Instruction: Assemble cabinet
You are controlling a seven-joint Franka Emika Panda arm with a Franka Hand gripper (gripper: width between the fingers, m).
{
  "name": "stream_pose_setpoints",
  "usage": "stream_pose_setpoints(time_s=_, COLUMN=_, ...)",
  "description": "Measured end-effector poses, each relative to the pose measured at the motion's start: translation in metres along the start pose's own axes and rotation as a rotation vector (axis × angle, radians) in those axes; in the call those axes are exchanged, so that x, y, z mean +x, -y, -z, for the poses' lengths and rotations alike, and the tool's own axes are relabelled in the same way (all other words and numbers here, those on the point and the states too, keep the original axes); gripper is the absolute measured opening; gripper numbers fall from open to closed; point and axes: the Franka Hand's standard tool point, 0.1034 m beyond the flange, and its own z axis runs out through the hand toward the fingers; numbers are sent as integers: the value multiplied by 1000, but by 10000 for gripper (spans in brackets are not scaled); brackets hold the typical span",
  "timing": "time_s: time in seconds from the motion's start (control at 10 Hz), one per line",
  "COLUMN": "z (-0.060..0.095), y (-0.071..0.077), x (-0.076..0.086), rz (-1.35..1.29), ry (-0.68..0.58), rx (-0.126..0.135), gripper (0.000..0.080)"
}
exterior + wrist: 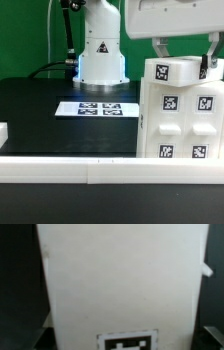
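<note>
The cabinet (pixel 180 115), a large white box with black-and-white tags, stands at the exterior view's right by the front edge of the table. My gripper (pixel 186 58) is down on its top edge, one finger on each side. In the wrist view a white cabinet panel (pixel 120 280) fills the frame, with a tag (pixel 128 341) low on it. My gripper (pixel 124 339) straddles this panel and the dark fingers (pixel 212 336) lie against its edges. The gripper looks shut on the cabinet.
The marker board (pixel 100 108) lies flat on the black table (pixel 40 120) in front of the arm's white base (pixel 100 50). A white rail (pixel 80 170) runs along the front edge. A small white piece (pixel 3 131) shows at the exterior view's left edge.
</note>
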Motion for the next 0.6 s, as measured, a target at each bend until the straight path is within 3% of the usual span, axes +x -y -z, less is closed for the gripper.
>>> stream_pose_setpoints(time_s=0.6, z=-1, y=1, x=2, rz=-508, ry=24, rx=31, gripper=557)
